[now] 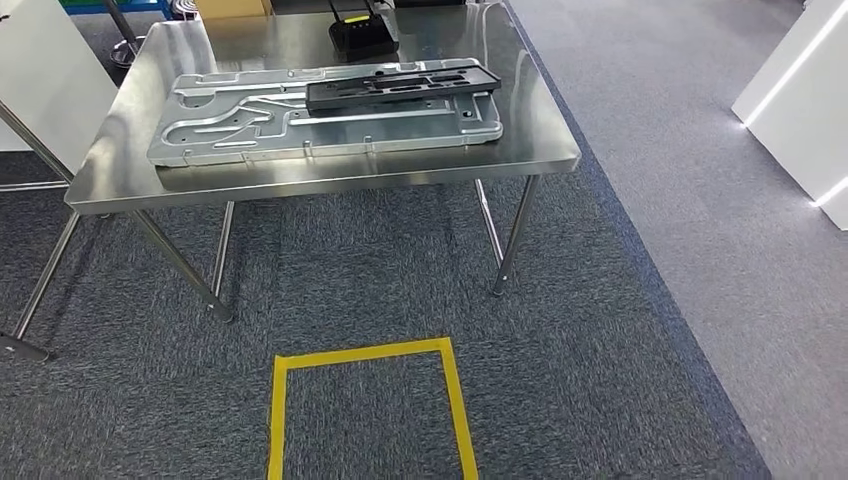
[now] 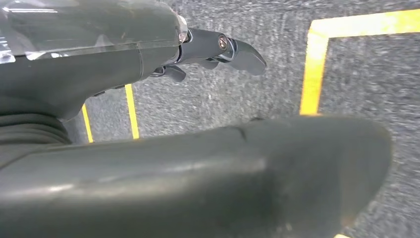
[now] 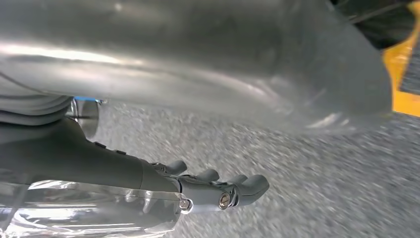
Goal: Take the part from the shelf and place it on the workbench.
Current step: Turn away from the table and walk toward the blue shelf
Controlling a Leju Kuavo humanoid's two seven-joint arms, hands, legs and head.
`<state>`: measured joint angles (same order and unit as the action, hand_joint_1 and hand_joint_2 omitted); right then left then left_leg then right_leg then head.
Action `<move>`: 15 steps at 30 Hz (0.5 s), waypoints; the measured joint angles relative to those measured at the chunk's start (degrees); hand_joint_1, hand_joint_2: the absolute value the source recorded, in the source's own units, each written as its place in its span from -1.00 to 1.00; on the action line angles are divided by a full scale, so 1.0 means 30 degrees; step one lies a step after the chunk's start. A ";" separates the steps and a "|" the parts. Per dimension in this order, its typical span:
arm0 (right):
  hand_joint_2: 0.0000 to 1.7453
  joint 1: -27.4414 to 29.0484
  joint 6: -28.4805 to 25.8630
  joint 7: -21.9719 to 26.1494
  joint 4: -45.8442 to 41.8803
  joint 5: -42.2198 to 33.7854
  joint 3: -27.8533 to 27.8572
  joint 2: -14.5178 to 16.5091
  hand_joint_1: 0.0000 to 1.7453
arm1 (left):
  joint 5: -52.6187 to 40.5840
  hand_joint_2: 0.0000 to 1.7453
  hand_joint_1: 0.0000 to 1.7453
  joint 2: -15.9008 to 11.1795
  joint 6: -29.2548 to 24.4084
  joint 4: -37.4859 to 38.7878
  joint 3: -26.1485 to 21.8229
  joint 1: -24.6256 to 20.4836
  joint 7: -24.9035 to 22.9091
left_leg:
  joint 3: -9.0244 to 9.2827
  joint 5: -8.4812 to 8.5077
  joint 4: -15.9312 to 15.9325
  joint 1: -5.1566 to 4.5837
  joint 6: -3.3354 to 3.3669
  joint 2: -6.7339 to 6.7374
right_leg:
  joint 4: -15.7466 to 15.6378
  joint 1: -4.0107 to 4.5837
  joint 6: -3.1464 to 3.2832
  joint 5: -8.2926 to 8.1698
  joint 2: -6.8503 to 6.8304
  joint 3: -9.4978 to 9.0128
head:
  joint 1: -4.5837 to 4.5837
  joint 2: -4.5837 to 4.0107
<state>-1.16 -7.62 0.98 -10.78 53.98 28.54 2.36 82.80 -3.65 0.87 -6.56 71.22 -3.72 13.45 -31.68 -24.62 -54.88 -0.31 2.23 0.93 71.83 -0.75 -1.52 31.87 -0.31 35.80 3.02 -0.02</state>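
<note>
- The dark part point(image 1: 400, 87) lies flat on a silver plate point(image 1: 300, 125) on the steel workbench point(image 1: 330, 175).
- It looks rigid, thin and fairly light; I'd grip its long edges.
- My left hand point(image 2: 218, 49) and right hand point(image 3: 218, 191) hang over carpet, fingers loose, holding nothing.

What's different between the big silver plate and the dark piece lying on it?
The silver plate is pale shiny metal; the dark piece is matte black. The silver plate is far larger and rests on the table, while the dark piece lies on top of it. Both are flat, long and lying level.
</note>
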 joint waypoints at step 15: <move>-1.00 -0.0360 0.0470 0.0361 0.0044 0.0280 -0.0202 0.0546 -1.00 | -0.0024 -1.00 -1.00 -0.0164 0.0137 0.0000 0.0412 -0.0230 0.0399 | -0.1745 -0.2496 -0.5931 0.0229 -0.1191 -0.0143 | -0.5305 0.0160 0.1076 -0.1993 -0.0124 -0.1316 | 0.0007 0.0000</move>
<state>-2.24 -6.21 2.06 -10.64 54.82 27.93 3.99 82.73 -4.14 1.28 -6.56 72.46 -4.42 14.64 -36.91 -32.11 -72.68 0.37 -1.34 0.50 55.91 -0.27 1.70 25.89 -0.68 31.86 3.04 -0.02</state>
